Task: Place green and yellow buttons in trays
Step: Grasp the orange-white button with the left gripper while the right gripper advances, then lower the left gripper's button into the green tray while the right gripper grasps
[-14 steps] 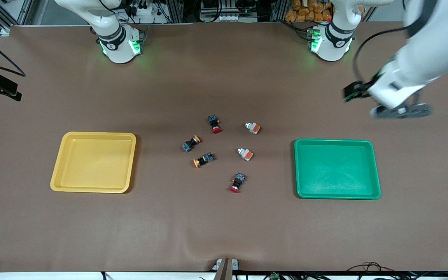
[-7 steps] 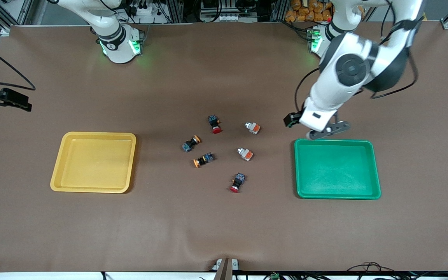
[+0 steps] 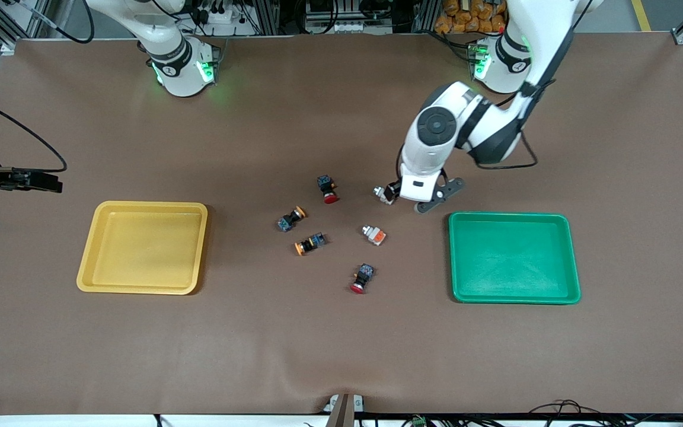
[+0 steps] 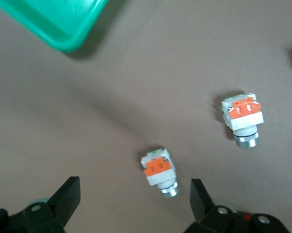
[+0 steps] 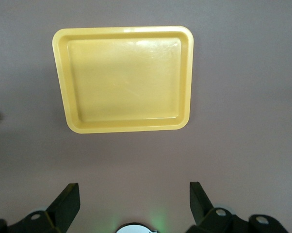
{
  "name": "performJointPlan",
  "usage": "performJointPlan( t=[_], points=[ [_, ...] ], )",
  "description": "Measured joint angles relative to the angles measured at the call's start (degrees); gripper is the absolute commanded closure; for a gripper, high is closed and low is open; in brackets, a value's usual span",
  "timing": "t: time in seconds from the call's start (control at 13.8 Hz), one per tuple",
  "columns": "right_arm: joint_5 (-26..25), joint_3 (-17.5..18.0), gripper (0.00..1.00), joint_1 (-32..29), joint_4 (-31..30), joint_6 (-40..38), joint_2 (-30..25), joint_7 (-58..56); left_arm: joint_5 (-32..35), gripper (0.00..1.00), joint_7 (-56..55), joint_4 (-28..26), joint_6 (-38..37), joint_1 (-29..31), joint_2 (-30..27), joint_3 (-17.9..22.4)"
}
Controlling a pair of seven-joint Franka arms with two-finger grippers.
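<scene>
Two white-grey buttons with orange blocks lie mid-table: one [image 3: 382, 193] [image 4: 159, 170] and one [image 3: 373, 234] [image 4: 243, 116] nearer the front camera. Two black-and-blue buttons with orange-yellow caps [image 3: 291, 218] [image 3: 310, 243] lie toward the yellow tray [image 3: 143, 204] [image 5: 124, 31]. The green tray [image 3: 513, 216] [image 4: 54, 29] lies toward the left arm's end. My left gripper [image 3: 404, 193] [image 4: 134, 191] is open over the first white-grey button, which lies between its fingers, off-centre. My right gripper [image 5: 135, 201] is open and empty, high above the table by the yellow tray, at the edge of the front view [image 3: 33, 179].
Two black switches with red caps lie among the buttons, one [image 3: 328, 188] beside the button under my left gripper, one [image 3: 363, 277] nearest the front camera. Both trays hold nothing. A brown mat covers the table.
My left arm has swung in from the left arm's end of the table and come down over the white-grey button. My right arm has shifted slightly at the edge of the front view.
</scene>
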Motion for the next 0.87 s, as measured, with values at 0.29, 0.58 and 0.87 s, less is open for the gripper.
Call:
performJointPlan(
  t=[0.29,0.58,0.87],
  points=[
    [0.1,0.1,0.0,-0.2,-0.1,-0.3,0.2,0.3,3.9,0.0,-13.9,0.0,4.7,-3.0,4.7,0.0],
    [0.9,0.9,0.0,2.0,-0.2,0.1,2.3,11.1,9.5,0.24,-21.8,0.0,7.8,-3.6,9.8,0.0],
    [12.2,1.0,0.0,4.3,-0.3,4.1,6.7,21.4,9.7,1.0,-21.8,0.3,9.8,-3.4,12.2,0.2]
  ],
)
